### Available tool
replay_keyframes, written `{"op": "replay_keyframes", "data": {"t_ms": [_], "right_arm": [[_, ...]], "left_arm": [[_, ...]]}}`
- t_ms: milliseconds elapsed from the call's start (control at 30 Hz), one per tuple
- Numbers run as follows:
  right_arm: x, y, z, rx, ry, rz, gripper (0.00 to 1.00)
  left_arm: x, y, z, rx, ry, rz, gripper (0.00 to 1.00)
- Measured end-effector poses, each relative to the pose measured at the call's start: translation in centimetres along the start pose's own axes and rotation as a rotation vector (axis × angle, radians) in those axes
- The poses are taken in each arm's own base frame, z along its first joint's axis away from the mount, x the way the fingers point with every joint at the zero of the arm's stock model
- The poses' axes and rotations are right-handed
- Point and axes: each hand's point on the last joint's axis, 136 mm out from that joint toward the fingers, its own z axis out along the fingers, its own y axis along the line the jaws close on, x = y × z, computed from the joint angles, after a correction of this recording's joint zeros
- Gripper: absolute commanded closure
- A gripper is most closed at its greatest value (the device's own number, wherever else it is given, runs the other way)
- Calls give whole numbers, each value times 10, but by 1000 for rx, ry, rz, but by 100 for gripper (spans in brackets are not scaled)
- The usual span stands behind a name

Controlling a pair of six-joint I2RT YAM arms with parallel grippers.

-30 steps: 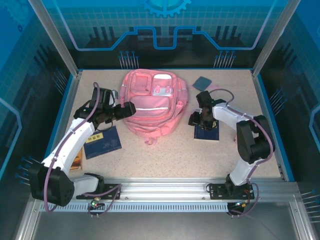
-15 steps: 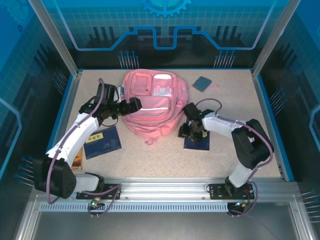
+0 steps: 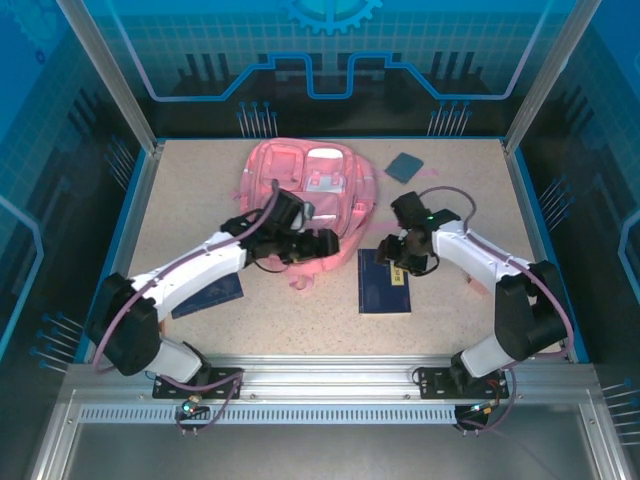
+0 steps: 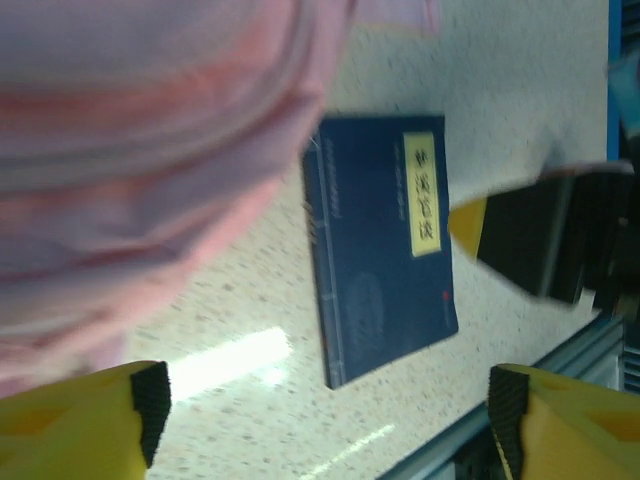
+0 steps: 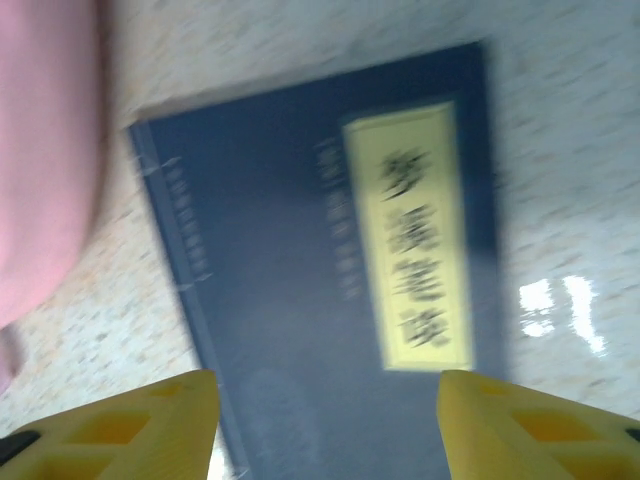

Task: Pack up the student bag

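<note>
Student bag (image 3: 265, 170), one, two blue books (image 3: 385, 282) (image 3: 225, 290), left tool (image 3: 322, 245) and right tool (image 3: 392, 250) spread, empty

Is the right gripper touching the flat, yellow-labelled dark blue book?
Cannot tell. In the top view the right gripper overlaps the flat dark blue book; the wrist view shows neither contact nor gap.

The student bag (image 3: 310, 190) takes up the bench's (image 3: 300, 325) middle back, with the left tool (image 3: 324, 244) and its arm lying across its front. A blue book (image 3: 385, 283) lies flat beside it, below the right tool (image 3: 392, 256). Near edge and far right are bare
</note>
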Motion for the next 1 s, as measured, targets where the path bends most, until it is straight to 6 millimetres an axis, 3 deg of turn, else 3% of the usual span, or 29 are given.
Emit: {"op": "replay_keyframes", "data": {"t_ms": [133, 400, 767, 1000], "right_arm": [[2, -26, 10, 18, 55, 8, 46], [20, -43, 31, 40, 154, -16, 55], [29, -45, 43, 22, 196, -28, 64], [30, -43, 43, 5, 202, -32, 65]], "left_arm": [[29, -7, 35, -54, 62, 5, 28], [51, -8, 90, -163, 116, 36, 41], [53, -15, 135, -243, 127, 126, 51], [66, 0, 151, -326, 166, 169, 54]]}}
